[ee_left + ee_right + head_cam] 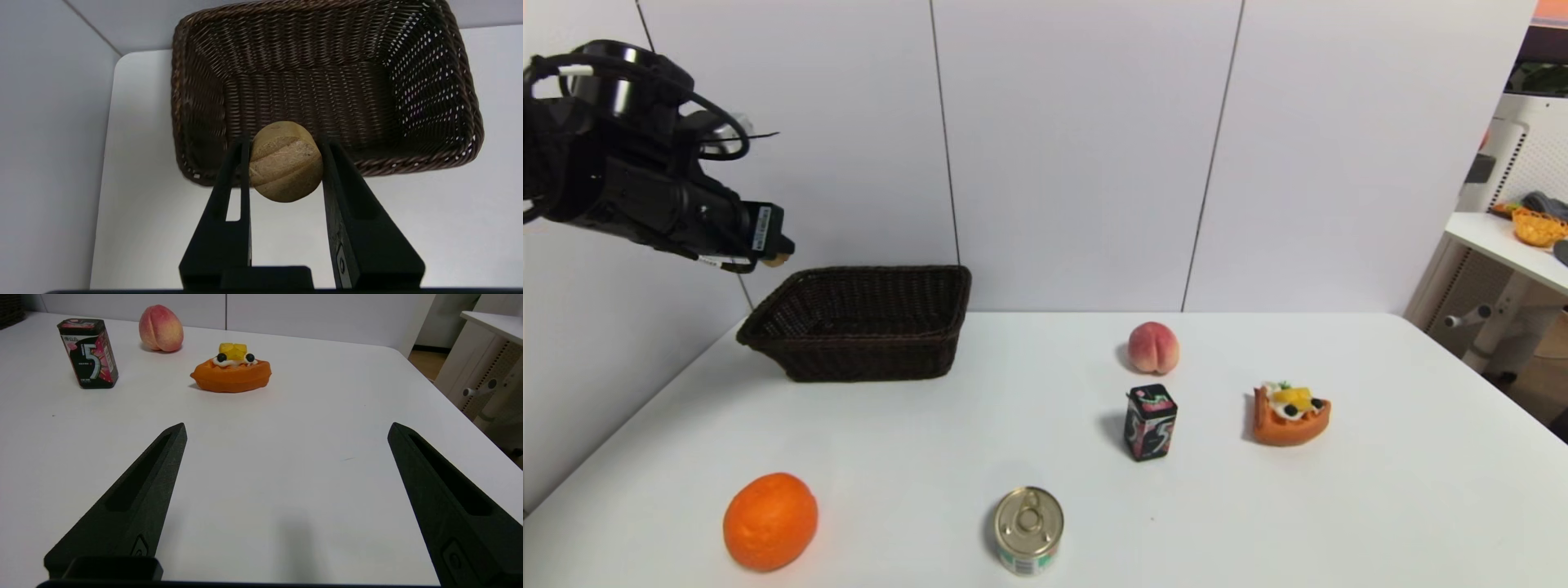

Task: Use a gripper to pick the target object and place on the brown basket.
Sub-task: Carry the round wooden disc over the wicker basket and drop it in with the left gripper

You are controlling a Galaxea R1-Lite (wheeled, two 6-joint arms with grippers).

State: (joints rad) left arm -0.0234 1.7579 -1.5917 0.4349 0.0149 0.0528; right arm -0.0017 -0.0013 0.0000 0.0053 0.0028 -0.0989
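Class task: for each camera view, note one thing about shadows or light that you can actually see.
Head view: the gum box and peach cast soft shadows to their left. Left wrist view: light shows through the brown basket weave behind the round tan object. Right wrist view: a faint shadow lies on the table between the right end effector fingers.

A: What is the left tool (pixel 776 255) like?
B: Matte black, looped black cables, a white label, silver ring behind.
A: The right tool (pixel 286 430)?
B: Two tapered black fingers (pixel 135 506), slotted sides.
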